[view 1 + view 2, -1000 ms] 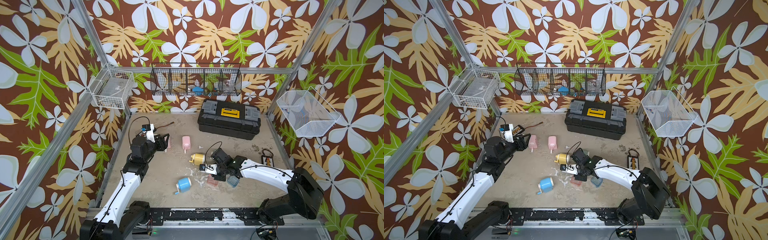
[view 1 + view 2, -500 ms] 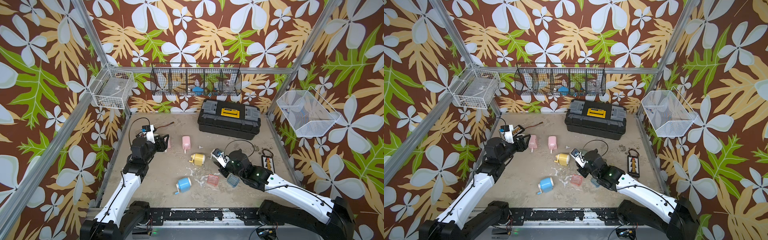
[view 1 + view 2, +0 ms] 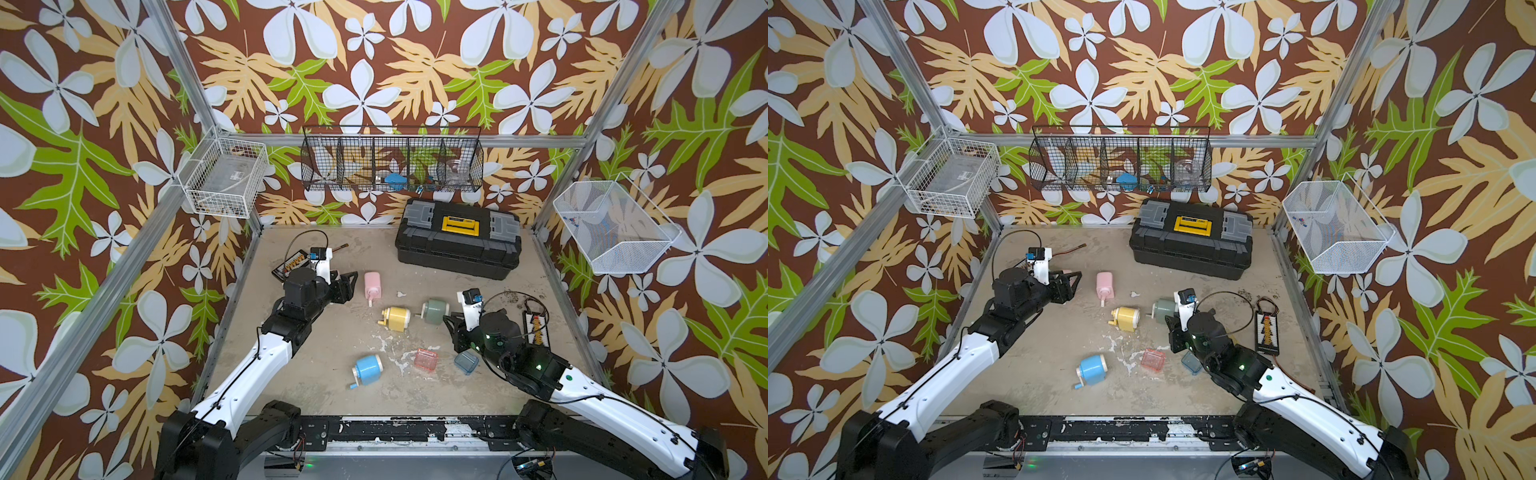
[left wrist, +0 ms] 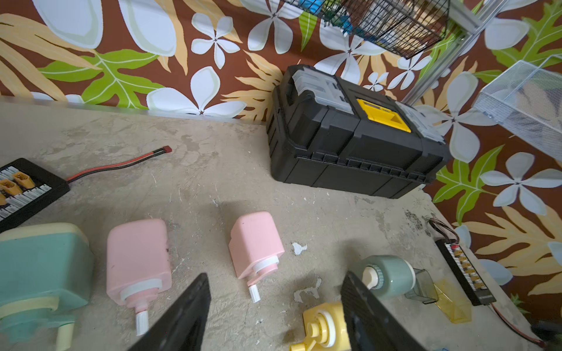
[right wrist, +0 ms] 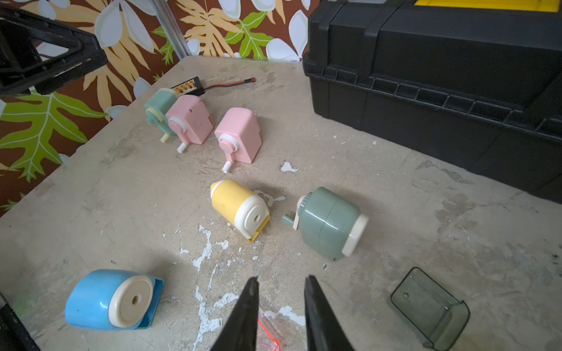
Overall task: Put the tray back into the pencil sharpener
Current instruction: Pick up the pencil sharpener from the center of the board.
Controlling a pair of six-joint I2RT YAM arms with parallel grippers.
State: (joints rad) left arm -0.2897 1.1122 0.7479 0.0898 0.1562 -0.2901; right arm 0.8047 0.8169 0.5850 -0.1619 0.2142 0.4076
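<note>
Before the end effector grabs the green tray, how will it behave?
The green tray looks thin-walled and see-through, so it is probably light; a nudge would likely slide it across the table. Its open top may let the walls flex under a squeeze. The glossy plastic could slip.

No legible text anywhere, only blurred dark print on the yellow latch plate (image 3: 460,225) of the black toolbox (image 3: 453,254) and an unreadably small label (image 3: 236,175) inside the white wire basket (image 3: 217,204).
</note>
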